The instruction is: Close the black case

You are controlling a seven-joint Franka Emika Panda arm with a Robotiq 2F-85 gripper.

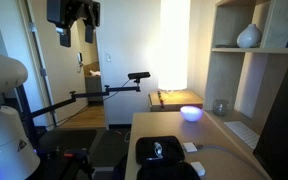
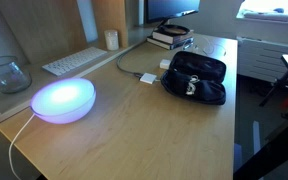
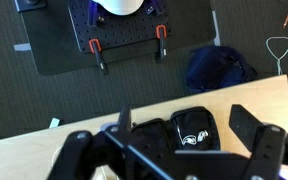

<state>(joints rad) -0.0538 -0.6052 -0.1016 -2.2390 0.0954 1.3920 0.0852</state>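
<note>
Fingers (image 3: 256, 135) spread wide and holding nothing, the gripper (image 1: 76, 33) hangs high over the desk (image 2: 134, 140). The black case (image 2: 194, 76) lies open below it, its two halves flat side by side and a pale item (image 3: 192, 137) resting in one. The closing has not begun. To do it well, the arm would likely need to descend at the outer edge of one half and hook a fingertip under the lip. It could then swing that half over the hinge line in an arc and press down flat. A straight sideways push would probably only slide the case. Whether the pale item would snag the rim cannot be told. Room overhead is open. In an exterior view the case lies close to the desk's edge, so any shove toward that edge risks a fall. A small white block (image 2: 149, 76) sits just beside the case, on the side away from the edge. The glowing lamp (image 2: 62, 101) and the keyboard (image 2: 74, 61) are well apart from it.
</note>
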